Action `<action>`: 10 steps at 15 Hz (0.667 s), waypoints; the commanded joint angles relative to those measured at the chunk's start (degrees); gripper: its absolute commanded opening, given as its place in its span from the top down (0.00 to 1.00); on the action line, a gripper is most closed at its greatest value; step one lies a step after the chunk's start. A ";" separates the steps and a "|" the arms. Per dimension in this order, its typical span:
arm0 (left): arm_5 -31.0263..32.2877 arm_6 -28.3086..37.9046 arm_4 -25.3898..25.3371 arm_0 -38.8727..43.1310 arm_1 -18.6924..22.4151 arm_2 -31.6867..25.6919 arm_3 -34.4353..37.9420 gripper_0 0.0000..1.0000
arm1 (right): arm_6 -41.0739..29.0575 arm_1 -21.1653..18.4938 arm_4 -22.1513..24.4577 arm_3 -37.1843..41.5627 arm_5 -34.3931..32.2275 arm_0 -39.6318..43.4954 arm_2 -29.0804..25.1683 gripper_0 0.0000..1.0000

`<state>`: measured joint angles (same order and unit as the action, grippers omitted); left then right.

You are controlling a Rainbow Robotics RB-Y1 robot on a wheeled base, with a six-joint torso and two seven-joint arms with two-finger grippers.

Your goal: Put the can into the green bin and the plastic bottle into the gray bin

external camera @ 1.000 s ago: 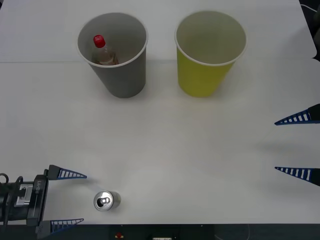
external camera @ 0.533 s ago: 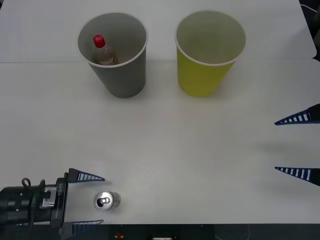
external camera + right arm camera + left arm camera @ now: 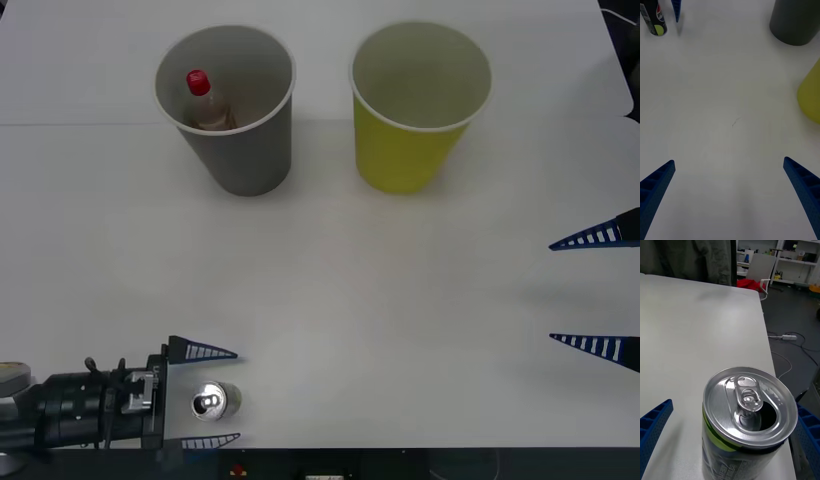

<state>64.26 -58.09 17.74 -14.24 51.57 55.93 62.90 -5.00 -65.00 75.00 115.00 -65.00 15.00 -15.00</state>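
1. Low at the near left edge of the worktop (image 3: 330, 290), the left claw (image 3: 205, 397) reaches in level with the surface, its two blue fingers spread wide apart.
2. Between those fingers stands the can (image 3: 213, 401), upright with its pull-tab top showing; one finger lies on its far side and the other on its near side, and neither is seen pressing it.
3. From the left wrist view the can (image 3: 748, 420) sits close in, its opened silver lid facing up, with a blue finger at each side.
4. Over at the right edge, the right claw (image 3: 597, 292) hovers idle, its fingers wide apart and well clear of both bins.
5. At the far side of the worktop, the gray bin (image 3: 232, 110) stands upright and holds the plastic bottle (image 3: 205, 100), whose red cap leans toward the bin's left wall.
6. Beside it to the right, apart from it, the green bin (image 3: 415, 108) stands upright with a bare pale inside.
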 commanded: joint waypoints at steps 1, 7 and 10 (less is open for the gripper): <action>-0.10 -0.19 0.02 0.00 -0.07 -0.04 -0.06 0.19 | 0.00 0.00 0.00 0.00 0.00 0.00 0.00 0.00; -0.63 -0.19 -0.07 0.00 -0.25 0.58 0.03 1.00 | 0.00 0.00 0.00 0.00 0.00 0.00 0.00 0.00; -0.63 -0.01 -0.34 0.00 -0.25 0.58 0.03 1.00 | 0.00 0.00 0.00 0.00 0.00 0.00 0.00 0.00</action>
<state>63.61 -58.17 17.42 -14.24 51.31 56.52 62.92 -5.00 -65.00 75.00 115.00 -65.00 15.00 -15.00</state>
